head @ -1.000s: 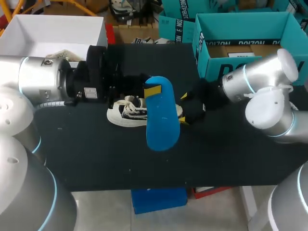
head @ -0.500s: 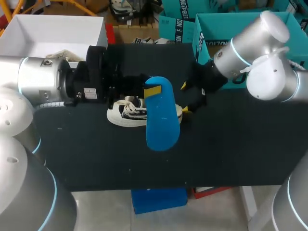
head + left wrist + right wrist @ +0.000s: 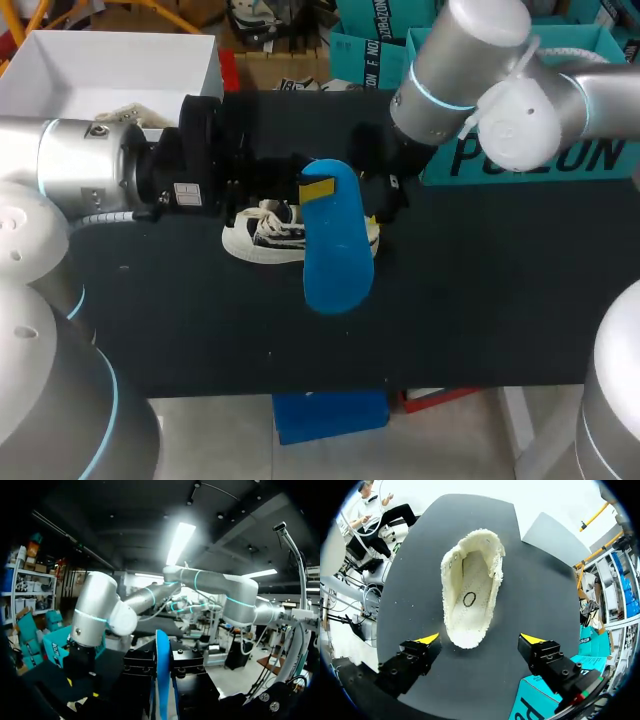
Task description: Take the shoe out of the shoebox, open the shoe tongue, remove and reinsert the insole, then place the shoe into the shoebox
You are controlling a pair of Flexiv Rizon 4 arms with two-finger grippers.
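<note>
Head view: a white shoe (image 3: pixel 262 235) is seen lying on the black table (image 3: pixel 480 300), around its middle and a little toward the far edge. It is outside the teal shoebox (image 3: pixel 560 160), which stands at the far right corner. A blue insole (image 3: pixel 337 250) is held over the end of the shoe that lies toward the table's right edge. It is clamped at its upper end by the fingers of the left gripper (image 3: pixel 318 188). In the left wrist view it is seen edge-on, pinched between the two black fingers. The right gripper (image 3: pixel 480 639) is hung above the shoe with its fingers spread wide, one yellow tip to each side of the shoe's nearest end and both apart from it. In the right wrist view the fleecy opening and stitched inner bed are shown from above.
</note>
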